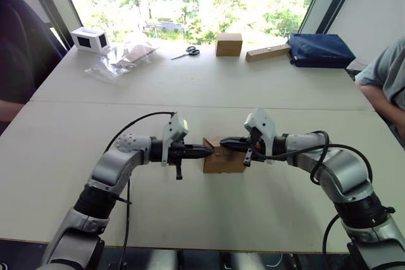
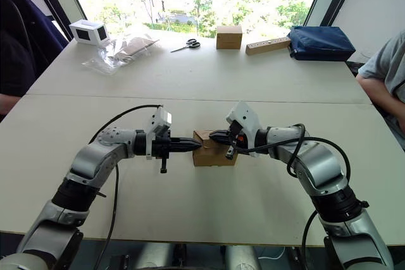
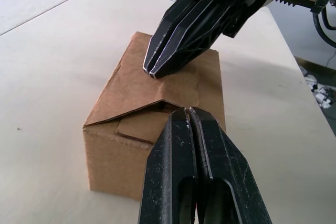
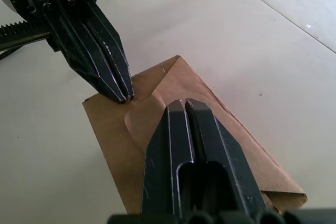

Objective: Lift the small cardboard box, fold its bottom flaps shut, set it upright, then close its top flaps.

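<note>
Both tools press on the small cardboard box from opposite sides: the left tool meets the box's left top edge with its fingers together, and the right tool lies over the box's top, its fingers likewise together and holding nothing. Under the box spreads the pale worktop, and the box stands upright on its near half. Across the box's top, the top flaps lie folded down, a V-shaped seam showing at the left tool's tip.
</note>
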Controlling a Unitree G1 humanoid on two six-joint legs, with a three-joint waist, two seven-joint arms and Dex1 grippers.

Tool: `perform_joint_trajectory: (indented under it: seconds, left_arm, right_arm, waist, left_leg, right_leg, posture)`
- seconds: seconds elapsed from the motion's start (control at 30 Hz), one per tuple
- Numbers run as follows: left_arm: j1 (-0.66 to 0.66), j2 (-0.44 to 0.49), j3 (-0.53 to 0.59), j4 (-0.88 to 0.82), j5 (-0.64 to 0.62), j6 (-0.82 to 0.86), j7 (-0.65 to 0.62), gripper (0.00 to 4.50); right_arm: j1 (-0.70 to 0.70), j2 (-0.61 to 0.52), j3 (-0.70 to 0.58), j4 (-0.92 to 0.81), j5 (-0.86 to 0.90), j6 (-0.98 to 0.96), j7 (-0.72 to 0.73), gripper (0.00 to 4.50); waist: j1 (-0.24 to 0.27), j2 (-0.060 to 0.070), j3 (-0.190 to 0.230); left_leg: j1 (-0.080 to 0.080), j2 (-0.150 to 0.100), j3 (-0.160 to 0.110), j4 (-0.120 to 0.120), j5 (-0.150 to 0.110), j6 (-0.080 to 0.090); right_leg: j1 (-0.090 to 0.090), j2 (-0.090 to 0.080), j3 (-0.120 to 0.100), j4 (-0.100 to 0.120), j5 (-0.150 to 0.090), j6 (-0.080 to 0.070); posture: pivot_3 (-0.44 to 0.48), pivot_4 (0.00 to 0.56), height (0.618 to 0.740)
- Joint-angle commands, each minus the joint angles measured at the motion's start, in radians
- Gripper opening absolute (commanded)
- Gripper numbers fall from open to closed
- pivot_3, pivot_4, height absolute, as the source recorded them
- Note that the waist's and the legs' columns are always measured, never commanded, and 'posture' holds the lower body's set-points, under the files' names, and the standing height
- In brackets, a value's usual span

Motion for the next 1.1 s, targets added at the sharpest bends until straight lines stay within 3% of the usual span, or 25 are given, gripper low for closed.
perform_joint_trajectory:
  seconds: [0.03, 0.13, 0.43, 0.8, 0.93, 1.0, 1.1]
  left_arm:
    - [-0.067, -0.03, 0.092, 0.008, -0.08, 0.039, 0.04, 0.05]
    - [-0.098, -0.059, 0.106, 0.027, -0.089, 0.046, 0.065, 0.05]
    - [-0.08, -0.069, -0.019, 0.107, 0.059, -0.074, 0.061, 0.05]
    - [-0.082, -0.104, -0.027, 0.133, 0.079, -0.101, 0.068, 0.05]
    - [-0.082, -0.108, -0.021, 0.134, 0.071, -0.093, 0.067, 0.0]
    - [-0.081, -0.112, -0.014, 0.135, 0.061, -0.082, 0.068, 0.0]
    - [-0.08, -0.119, 0.004, 0.131, 0.035, -0.051, 0.073, 0.0]
  right_arm:
    - [-0.002, 0.007, -0.019, -0.02, -0.006, -0.017, -0.006, 0.0]
    - [-0.002, 0.01, -0.026, -0.022, -0.007, -0.018, -0.01, 0.0]
    - [0.013, 0.015, -0.057, -0.056, 0.013, 0.0, -0.035, 0.0]
    - [0.047, -0.042, -0.105, -0.17, 0.042, 0.045, -0.043, 0.0]
    - [0.054, -0.073, -0.087, -0.176, 0.022, 0.036, -0.035, 1.27]
    - [0.056, -0.092, -0.068, -0.177, 0.001, 0.023, -0.028, 2.15]
    - [0.057, -0.124, -0.023, -0.176, -0.049, -0.01, -0.014, 2.15]
  waist:
    - [0.001, 0.0, 0.0]
    - [0.003, 0.0, 0.0]
    - [-0.001, 0.0, 0.0]
    - [0.001, 0.0, 0.0]
    - [0.001, 0.0, 0.0]
    - [0.002, 0.0, 0.0]
    - [0.001, 0.0, 0.0]
  left_leg:
    - [0.0, 0.0, 0.0, 0.0, 0.0, 0.0]
    - [0.0, 0.0, 0.0, 0.0, 0.0, 0.0]
    - [0.0, -0.001, 0.0, 0.0, 0.0, 0.0]
    - [0.0, -0.001, 0.0, 0.0, 0.0, 0.0]
    - [0.0, -0.001, 0.0, 0.0, 0.0, 0.0]
    - [0.0, -0.001, 0.0, 0.0, 0.0, 0.0]
    - [0.0, -0.001, 0.0, 0.0, 0.0, 0.0]
  right_leg:
    - [0.0, 0.0, 0.0, 0.0, 0.0, 0.0]
    - [0.0, 0.0, 0.0, 0.0, 0.0, 0.0]
    - [0.0, 0.001, 0.0, 0.0, 0.001, 0.002]
    - [0.0, -0.001, 0.0, -0.001, 0.0, 0.0]
    - [0.0, -0.001, 0.0, 0.0, 0.0, 0.0]
    - [0.0, -0.001, 0.0, -0.001, 0.0, 0.0]
    - [0.0, -0.001, 0.0, -0.001, 0.0, 0.0]
  posture:
    - [0.0, 0.15, 0.74]
    - [0.0, 0.15, 0.74]
    - [0.0, 0.15, 0.74]
    - [0.0, 0.15, 0.74]
    - [0.0, 0.15, 0.74]
    - [0.0, 0.15, 0.74]
    - [0.0, 0.15, 0.74]
